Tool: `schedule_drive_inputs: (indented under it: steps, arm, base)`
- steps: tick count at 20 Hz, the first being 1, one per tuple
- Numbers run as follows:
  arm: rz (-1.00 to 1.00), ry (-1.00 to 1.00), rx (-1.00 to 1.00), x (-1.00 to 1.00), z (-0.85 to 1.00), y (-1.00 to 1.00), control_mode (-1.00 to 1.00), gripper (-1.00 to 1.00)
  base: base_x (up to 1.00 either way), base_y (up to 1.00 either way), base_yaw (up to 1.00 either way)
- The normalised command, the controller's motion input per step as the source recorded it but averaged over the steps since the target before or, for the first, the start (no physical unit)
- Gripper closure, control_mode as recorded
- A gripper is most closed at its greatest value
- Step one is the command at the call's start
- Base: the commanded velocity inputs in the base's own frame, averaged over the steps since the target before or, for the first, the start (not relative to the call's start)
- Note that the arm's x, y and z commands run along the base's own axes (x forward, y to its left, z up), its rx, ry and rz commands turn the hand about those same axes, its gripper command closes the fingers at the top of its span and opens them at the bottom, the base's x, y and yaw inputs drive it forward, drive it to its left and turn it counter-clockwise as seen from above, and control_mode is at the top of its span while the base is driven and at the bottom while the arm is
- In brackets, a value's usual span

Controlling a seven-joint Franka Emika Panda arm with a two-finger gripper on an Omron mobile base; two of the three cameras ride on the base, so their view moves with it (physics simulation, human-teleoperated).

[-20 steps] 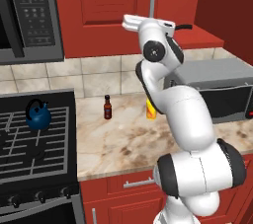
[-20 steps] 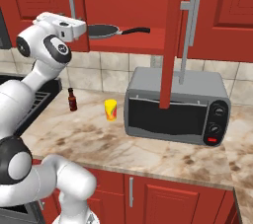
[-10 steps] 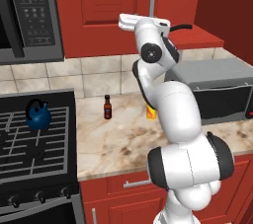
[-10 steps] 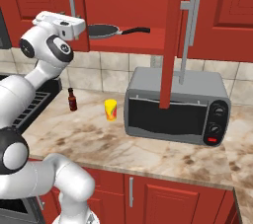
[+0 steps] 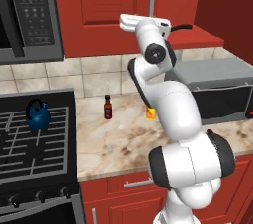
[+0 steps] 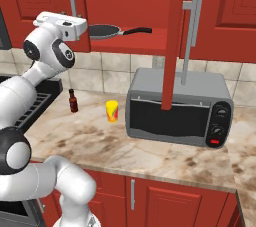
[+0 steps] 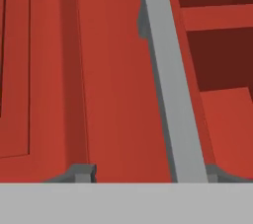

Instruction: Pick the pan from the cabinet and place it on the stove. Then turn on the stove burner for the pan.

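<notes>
On cabinet [image 6: 125, 1] shelf: pan [image 6: 104, 31] lying flat, black handle pointing right toward open door edge. Just left of pan, gripper [image 7: 148, 173] hanging close before closed door [image 7: 108, 70]; fingertips [image 7: 83, 172] straddling silver bar handle [image 7: 168, 85], standing apart, not visibly pressing on bar; grasp impossible to tell. Below, on counter [image 6: 100, 143]: toaster oven [image 6: 177, 108], yellow cup [image 6: 112, 111], small dark bottle [image 6: 73, 101]. Farther left: stove [image 5: 34, 144] carrying blue kettle [image 5: 38, 114], microwave [image 5: 32, 16] hanging above.
</notes>
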Motion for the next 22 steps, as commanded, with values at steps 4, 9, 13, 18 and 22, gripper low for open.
schedule_drive_inputs:
  steps: [4, 9, 13, 18, 22]
  arm:
    - [0.03, 0.10, -0.02, 0.09, -0.16, -0.04, -1.00, 1.00]
    - [0.02, 0.01, 0.00, 0.00, -0.03, -0.22, -1.00, 1.00]
    - [0.03, 0.00, 0.00, 0.00, -0.03, -0.22, -1.00, 1.00]
    - [0.01, 0.00, -0.02, 0.00, -0.17, -0.02, -1.00, 1.00]
    - [0.00, 0.03, -0.06, -0.18, -0.03, 0.36, -1.00, 1.00]
  base:
    - [0.00, 0.00, 0.00]
    - [0.00, 0.00, 0.00]
    - [0.00, 0.00, 0.00]
    - [0.00, 0.00, 0.00]
    - [0.00, 0.00, 0.00]
